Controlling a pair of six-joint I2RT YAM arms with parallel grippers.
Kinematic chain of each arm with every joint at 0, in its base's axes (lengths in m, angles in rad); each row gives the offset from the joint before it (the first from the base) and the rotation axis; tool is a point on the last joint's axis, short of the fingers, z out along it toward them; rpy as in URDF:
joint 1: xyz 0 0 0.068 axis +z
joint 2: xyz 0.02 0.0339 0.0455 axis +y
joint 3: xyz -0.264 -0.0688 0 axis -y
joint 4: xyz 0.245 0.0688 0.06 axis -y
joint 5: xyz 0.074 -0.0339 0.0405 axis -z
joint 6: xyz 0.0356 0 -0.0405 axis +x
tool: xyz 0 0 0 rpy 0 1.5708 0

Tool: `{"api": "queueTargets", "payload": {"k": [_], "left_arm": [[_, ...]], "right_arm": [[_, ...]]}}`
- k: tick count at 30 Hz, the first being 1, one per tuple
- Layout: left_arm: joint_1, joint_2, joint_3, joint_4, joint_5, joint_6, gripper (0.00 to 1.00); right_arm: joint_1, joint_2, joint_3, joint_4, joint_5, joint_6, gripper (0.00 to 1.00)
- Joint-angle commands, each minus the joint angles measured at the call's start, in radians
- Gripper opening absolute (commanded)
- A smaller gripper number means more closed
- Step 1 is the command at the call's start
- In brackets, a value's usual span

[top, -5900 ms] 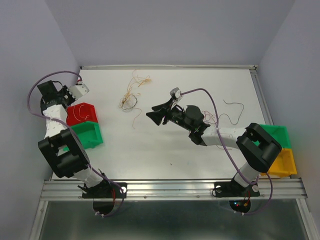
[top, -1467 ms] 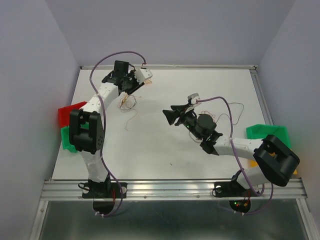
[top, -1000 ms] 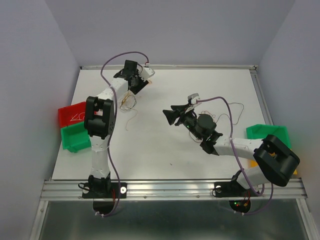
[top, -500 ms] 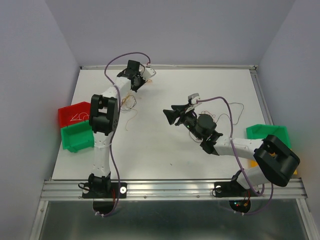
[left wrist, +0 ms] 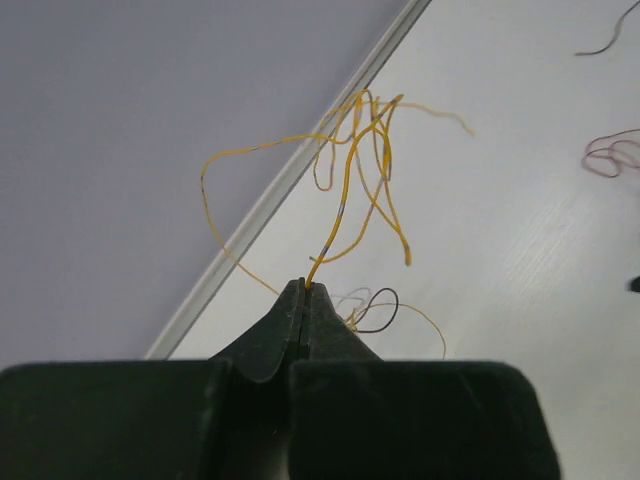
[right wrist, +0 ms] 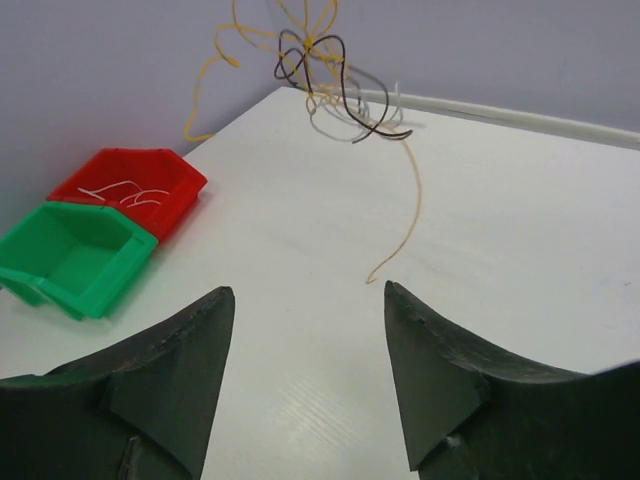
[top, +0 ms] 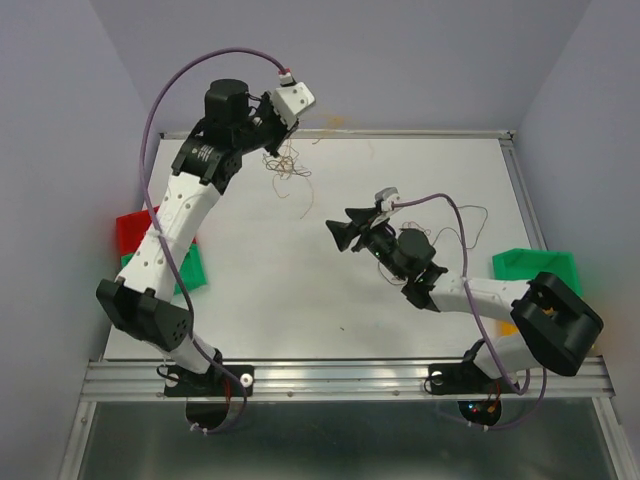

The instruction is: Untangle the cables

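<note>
White matte table, lilac walls. Cables: hair-thin kinked loops, yellow, orange, dark brown, dangling over far edge, left of centre. Left gripper: pinched tight on yellow strand, arm raised high. Right gripper: fingers spread, empty, low at mid-table, facing bundle.

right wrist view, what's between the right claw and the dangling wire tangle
Only bare white table, shown in the right wrist view; one orange strand hangs from the wire tangle ahead of the open right claw.
</note>
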Motion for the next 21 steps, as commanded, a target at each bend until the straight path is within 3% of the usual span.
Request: {"api": "queueTargets", "payload": {"k": [1, 2, 3, 4, 11, 14, 16, 21], "left_arm": [[-0.099, -0.064, -0.018, -0.071, 0.063, -0.053, 0.0], [-0.136, -0.098, -0.018, -0.075, 0.069, -0.055, 0.0], [-0.151, -0.115, -0.021, -0.075, 0.072, -0.064, 0.0], [-0.167, -0.127, -0.024, -0.075, 0.077, -0.074, 0.0], [-0.237, -0.162, -0.008, -0.1, 0.117, -0.12, 0.0], [-0.242, -0.155, 0.008, -0.12, 0.173, -0.13, 0.0], [-0.242, -0.165, 0.025, -0.112, 0.161, -0.144, 0.0], [-0.239, -0.272, 0.064, 0.003, -0.072, -0.188, 0.0]], "right_arm": [[-0.005, 0.059, 0.011, 0.077, -0.06, -0.082, 0.7], [-0.005, 0.069, 0.006, 0.103, -0.069, -0.088, 0.8], [-0.005, 0.083, 0.0, 0.138, -0.073, -0.091, 0.8], [-0.007, 0.104, -0.018, 0.216, -0.081, -0.1, 0.89], [-0.005, 0.231, -0.05, 0.578, -0.118, -0.132, 0.91], [-0.005, 0.322, -0.04, 0.678, -0.126, -0.148, 0.78], [-0.005, 0.369, -0.017, 0.679, -0.135, -0.157, 0.62], [-0.005, 0.383, -0.015, 0.677, -0.106, -0.146, 0.36]]}}
